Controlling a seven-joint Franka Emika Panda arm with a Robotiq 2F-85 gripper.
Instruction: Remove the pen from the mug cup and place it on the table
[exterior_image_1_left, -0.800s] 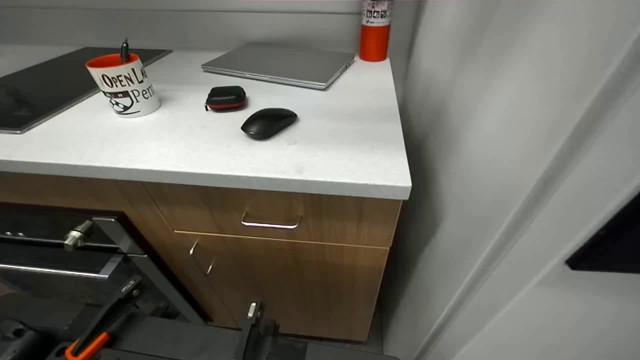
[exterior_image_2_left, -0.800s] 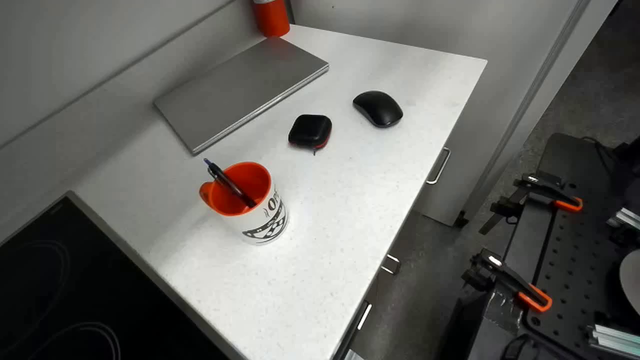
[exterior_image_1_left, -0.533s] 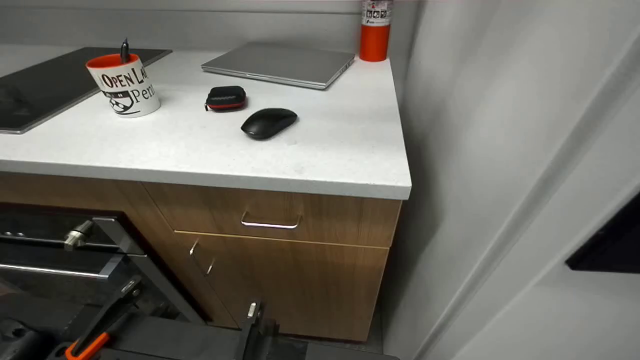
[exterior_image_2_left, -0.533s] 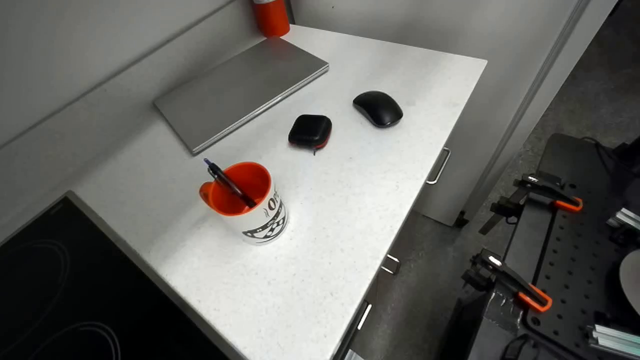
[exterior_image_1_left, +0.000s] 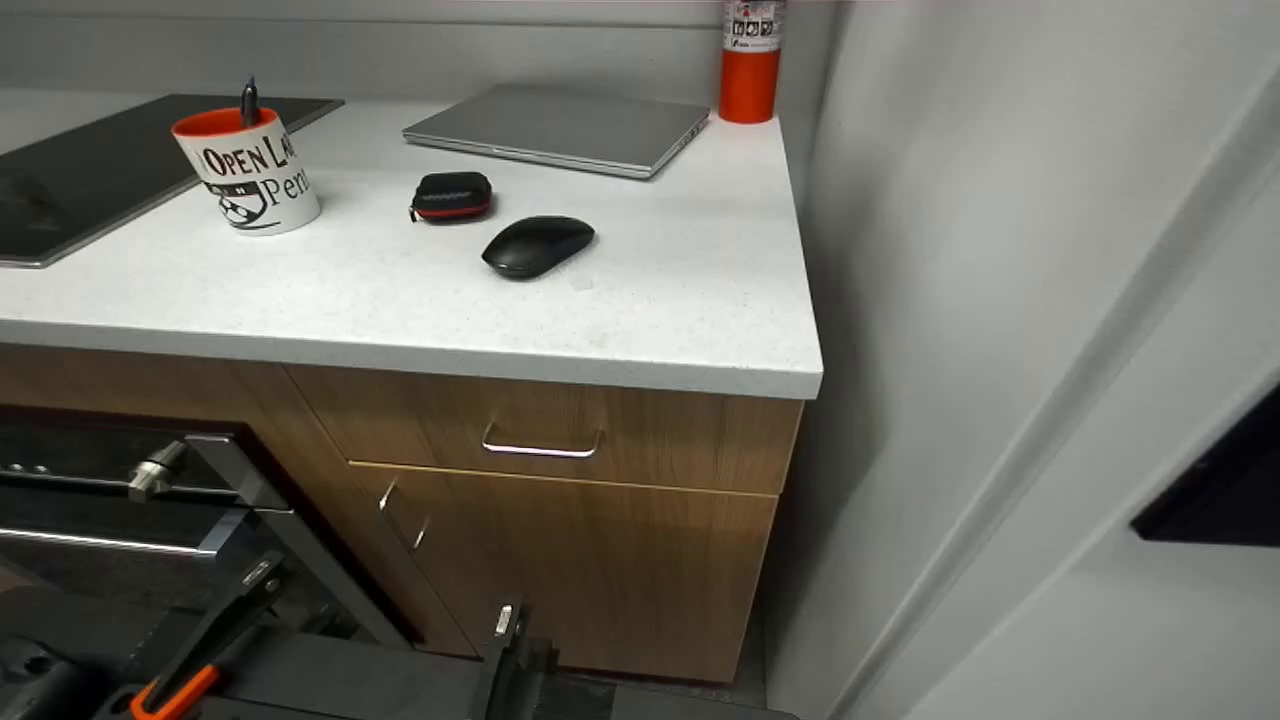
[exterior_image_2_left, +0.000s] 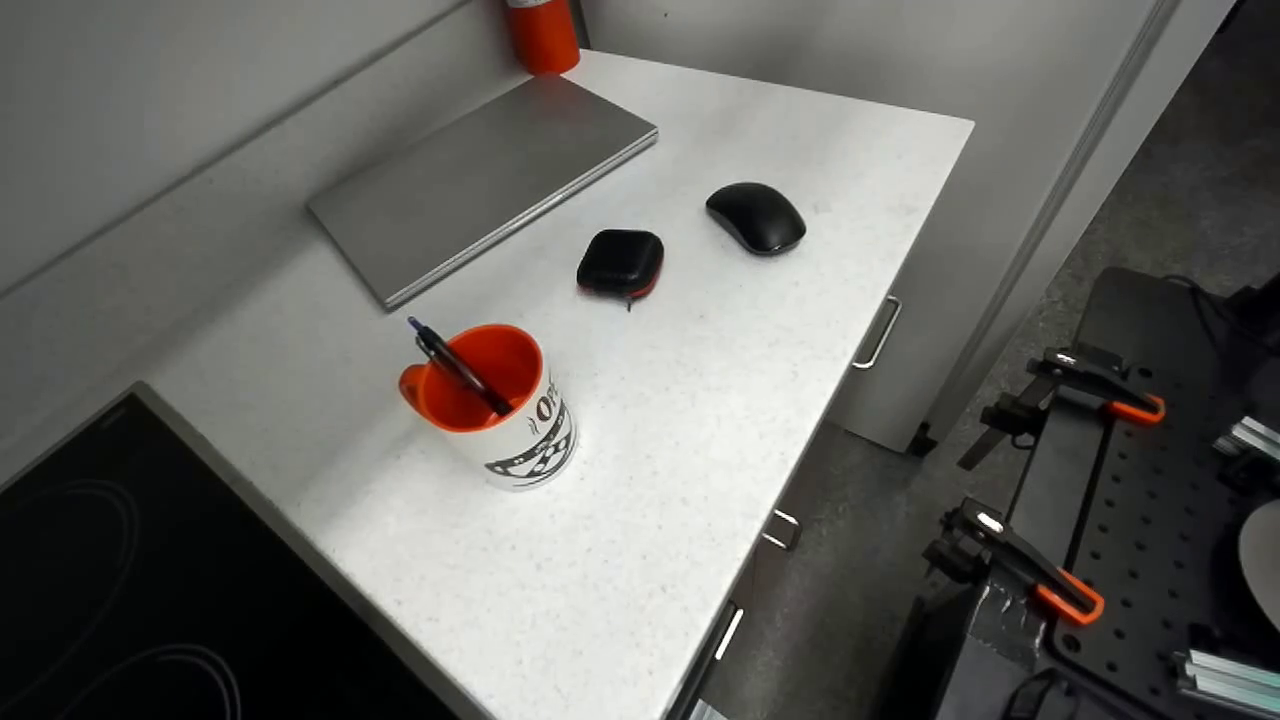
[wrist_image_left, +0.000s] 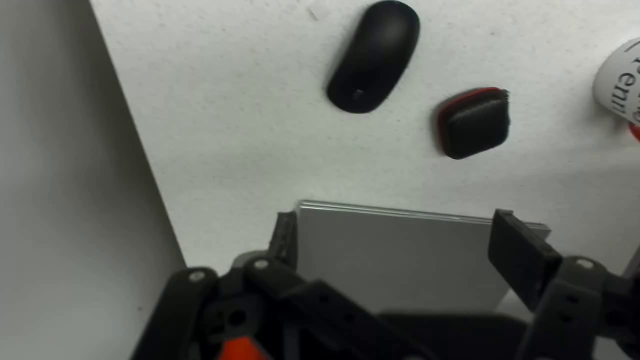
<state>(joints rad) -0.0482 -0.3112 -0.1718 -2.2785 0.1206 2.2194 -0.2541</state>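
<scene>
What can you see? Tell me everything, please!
pen: one, black, tilted in mug
mug: one, white and orange, on table
table: one, white, above cabinet fronts
cabinet fronts: several, brown, below table
handles: several, silver, on cabinet fronts
mouse: one, black, on table
small case: one, black and red, near mouse
laptop: one, grey, on table
cylinder: one, red-orange, near laptop
cooktop: one, black, beside mug
oven: one, black, beside cabinet fronts
clamps: two, black and orange, on platform
platform: one, black, at right in an exterior view
end effector: one, black, open, in wrist view

Pen (exterior_image_2_left: 461, 368) in mug cup (exterior_image_2_left: 518, 442) on table (exterior_image_2_left: 650, 450); case (exterior_image_2_left: 620, 262) between mug cup and mouse (exterior_image_2_left: 757, 216)
</scene>
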